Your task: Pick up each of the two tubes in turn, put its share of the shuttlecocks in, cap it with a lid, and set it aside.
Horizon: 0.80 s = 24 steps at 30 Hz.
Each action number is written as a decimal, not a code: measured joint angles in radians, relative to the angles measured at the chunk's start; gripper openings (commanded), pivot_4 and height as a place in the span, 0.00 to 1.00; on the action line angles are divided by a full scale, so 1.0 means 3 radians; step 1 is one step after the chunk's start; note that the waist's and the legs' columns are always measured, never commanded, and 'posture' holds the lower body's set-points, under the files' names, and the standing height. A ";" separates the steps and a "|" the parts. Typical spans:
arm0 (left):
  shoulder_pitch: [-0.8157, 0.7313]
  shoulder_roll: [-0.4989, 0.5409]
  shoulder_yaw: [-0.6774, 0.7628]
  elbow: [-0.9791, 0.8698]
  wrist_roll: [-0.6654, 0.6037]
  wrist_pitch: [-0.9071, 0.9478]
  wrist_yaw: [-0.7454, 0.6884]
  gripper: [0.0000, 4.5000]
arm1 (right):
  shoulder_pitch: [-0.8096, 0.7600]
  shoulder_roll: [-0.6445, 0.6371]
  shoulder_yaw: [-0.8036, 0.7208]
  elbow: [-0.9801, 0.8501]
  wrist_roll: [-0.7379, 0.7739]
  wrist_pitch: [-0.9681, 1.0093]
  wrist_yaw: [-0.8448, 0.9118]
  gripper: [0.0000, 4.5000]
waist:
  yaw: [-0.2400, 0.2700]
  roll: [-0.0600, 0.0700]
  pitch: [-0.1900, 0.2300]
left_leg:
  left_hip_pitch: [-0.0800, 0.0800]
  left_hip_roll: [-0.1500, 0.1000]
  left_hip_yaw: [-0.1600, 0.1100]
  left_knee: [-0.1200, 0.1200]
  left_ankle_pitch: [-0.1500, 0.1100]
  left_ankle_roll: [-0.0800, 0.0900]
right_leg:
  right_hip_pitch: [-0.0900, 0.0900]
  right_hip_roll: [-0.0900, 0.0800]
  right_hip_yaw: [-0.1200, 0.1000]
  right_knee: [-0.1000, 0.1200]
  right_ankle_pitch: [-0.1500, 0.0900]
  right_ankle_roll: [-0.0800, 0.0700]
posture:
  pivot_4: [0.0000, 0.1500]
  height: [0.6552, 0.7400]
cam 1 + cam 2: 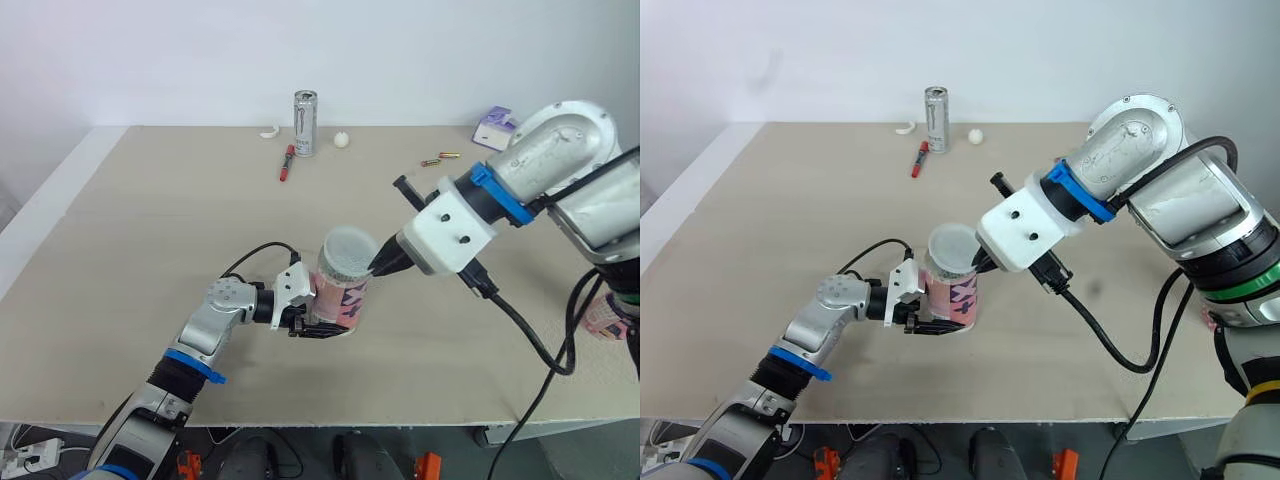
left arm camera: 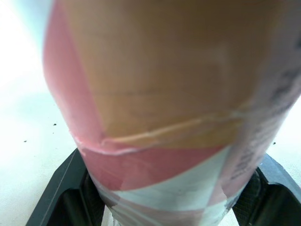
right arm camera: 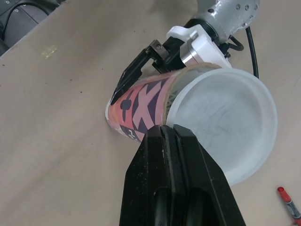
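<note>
you have the beige table [image 1: 150, 250] in front of you, and the pink patterned tube [image 1: 342, 297] stands near its middle, its base on the tabletop. your left gripper [image 1: 320, 327] is clenched around the tube's lower part, one black finger on each side. the translucent lid [image 3: 225, 122] lies over the tube's mouth; you cannot tell whether it is fully seated. your right gripper [image 3: 170, 134] pinches the lid's rim. along the far edge stand a silver can [image 1: 305, 123], a purple box [image 1: 494, 127], a red marker [image 1: 287, 162] and a white ball [image 1: 342, 139].
</note>
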 measured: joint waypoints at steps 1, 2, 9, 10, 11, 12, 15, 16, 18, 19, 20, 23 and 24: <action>0.0000 0.0000 0.0000 0.0000 0.0000 0.0000 0.0001 0.66 | 0.0000 0.0005 0.0000 0.0004 0.0000 -0.0001 0.0000 0.01 | 0.0000 0.0000 0.0000 | 0.0000 0.0000 0.0000 0.0000 0.0000 0.0000 | 0.0000 0.0000 0.0000 0.0000 0.0000 0.0000 | 1.00 1.00; 0.0003 0.0000 0.0001 -0.0001 0.0000 0.0001 0.0003 0.66 | -0.0001 0.0037 0.0000 0.0030 -0.0011 -0.0012 0.0003 0.01 | 0.0000 0.0000 0.0000 | 0.0000 0.0000 0.0000 0.0000 0.0000 0.0000 | 0.0000 0.0000 0.0000 0.0000 0.0000 0.0000 | 1.00 1.00; 0.0005 0.0001 0.0003 -0.0002 0.0000 0.0008 0.0012 0.66 | -0.0002 0.0044 0.0001 0.0039 -0.0017 -0.0022 0.0005 0.01 | -0.0002 0.0000 0.0000 | 0.0001 0.0000 0.0000 0.0000 0.0000 0.0000 | 0.0001 0.0000 0.0000 0.0000 0.0001 -0.0001 | 1.00 1.00; 0.0005 0.0001 0.0002 -0.0002 0.0000 0.0008 0.0012 0.66 | -0.0003 0.0043 0.0005 0.0038 -0.0005 -0.0015 0.0005 0.01 | -0.0002 0.0000 0.0000 | 0.0001 0.0000 0.0000 0.0000 0.0000 0.0000 | 0.0001 0.0000 0.0000 0.0000 0.0001 -0.0001 | 1.00 1.00; 0.0005 0.0001 0.0002 -0.0002 0.0000 0.0008 0.0012 0.66 | -0.0003 0.0043 0.0006 0.0038 -0.0003 -0.0014 0.0005 0.01 | -0.0002 0.0000 0.0000 | 0.0001 0.0000 0.0000 0.0000 0.0000 0.0000 | 0.0001 0.0000 0.0000 0.0000 0.0001 -0.0001 | 1.00 1.00; 0.0005 0.0001 0.0002 -0.0002 0.0000 0.0008 0.0012 0.66 | -0.0004 0.0042 0.0007 0.0038 -0.0001 -0.0013 0.0005 0.01 | -0.0002 0.0000 0.0000 | 0.0002 0.0000 0.0000 0.0000 0.0000 0.0000 | 0.0001 0.0000 0.0000 0.0000 0.0001 -0.0001 | 1.00 1.00; 0.0005 0.0002 0.0002 -0.0002 0.0000 0.0008 0.0011 0.66 | -0.0007 0.0041 0.0016 0.0038 0.0005 -0.0012 0.0005 0.01 | -0.0002 0.0000 0.0000 | 0.0002 0.0000 0.0000 0.0000 0.0000 0.0000 | 0.0001 0.0000 0.0000 0.0000 0.0001 -0.0001 | 1.00 1.00; 0.0005 0.0003 0.0002 -0.0002 0.0000 0.0008 0.0011 0.66 | -0.0007 0.0040 0.0017 0.0038 0.0006 -0.0012 0.0006 0.01 | -0.0002 0.0000 0.0000 | 0.0002 0.0001 0.0000 0.0000 0.0000 0.0000 | 0.0001 0.0000 0.0000 0.0000 0.0001 -0.0001 | 1.00 1.00; 0.0005 0.0003 0.0002 -0.0002 0.0000 0.0008 0.0010 0.66 | -0.0007 0.0041 0.0018 0.0037 0.0008 -0.0012 0.0006 0.01 | -0.0002 0.0000 0.0000 | 0.0002 0.0001 0.0000 0.0000 0.0000 0.0000 | 0.0001 0.0000 0.0000 0.0000 0.0001 -0.0001 | 1.00 1.00; 0.0005 0.0003 0.0002 -0.0002 0.0000 0.0008 0.0010 0.66 | -0.0007 0.0047 0.0018 0.0037 0.0009 -0.0011 0.0007 0.01 | -0.0002 0.0000 0.0000 | 0.0002 0.0001 0.0000 0.0000 0.0000 0.0000 | 0.0001 0.0000 0.0000 0.0000 0.0001 -0.0001 | 1.00 1.00; 0.0005 0.0003 0.0003 -0.0002 -0.0001 0.0008 0.0010 0.66 | -0.0007 0.0055 0.0018 0.0037 0.0010 -0.0008 0.0009 0.01 | -0.0002 0.0000 0.0000 | 0.0002 0.0001 0.0000 0.0000 0.0000 0.0000 | 0.0001 0.0000 0.0000 0.0000 0.0001 -0.0001 | 1.00 1.00; 0.0005 0.0003 0.0004 -0.0002 -0.0001 0.0010 0.0008 0.66 | -0.0007 0.0066 0.0035 0.0018 0.0014 0.0002 0.0010 0.01 | -0.0002 0.0000 0.0000 | 0.0001 0.0001 0.0000 0.0000 0.0000 0.0000 | 0.0001 0.0000 0.0000 0.0000 0.0001 -0.0002 | 1.00 1.00; 0.0005 0.0004 0.0003 -0.0002 -0.0001 0.0010 0.0006 0.66 | -0.0007 0.0061 0.0038 0.0003 0.0016 0.0016 0.0010 0.15 | -0.0002 0.0000 0.0000 | 0.0001 0.0001 0.0000 0.0000 0.0000 0.0000 | 0.0001 0.0000 0.0000 0.0000 0.0001 -0.0002 | 1.00 1.00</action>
